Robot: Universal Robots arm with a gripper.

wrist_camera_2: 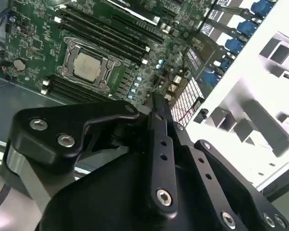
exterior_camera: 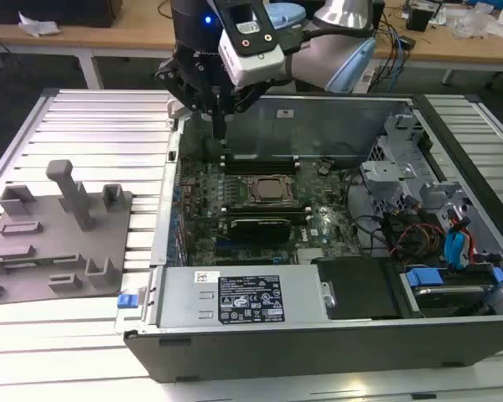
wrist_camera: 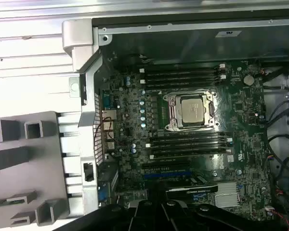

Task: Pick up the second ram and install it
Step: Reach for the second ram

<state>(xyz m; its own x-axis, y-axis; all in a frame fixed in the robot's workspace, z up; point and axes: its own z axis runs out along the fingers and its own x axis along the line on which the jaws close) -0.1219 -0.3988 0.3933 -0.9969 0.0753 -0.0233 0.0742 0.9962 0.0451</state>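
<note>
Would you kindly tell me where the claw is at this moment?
In the exterior view, the claw hangs over the far corner of the open case on the exterior view's left, above the memory slots beyond the CPU socket.

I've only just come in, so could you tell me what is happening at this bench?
A robot arm is working over an open computer case. Its gripper hangs above the motherboard, at the corner towards the exterior view's left, close to the black memory slots next to the CPU socket. Whether it carries the ram stick I cannot tell. A grey tray with upright posts sits beside the case.
</note>
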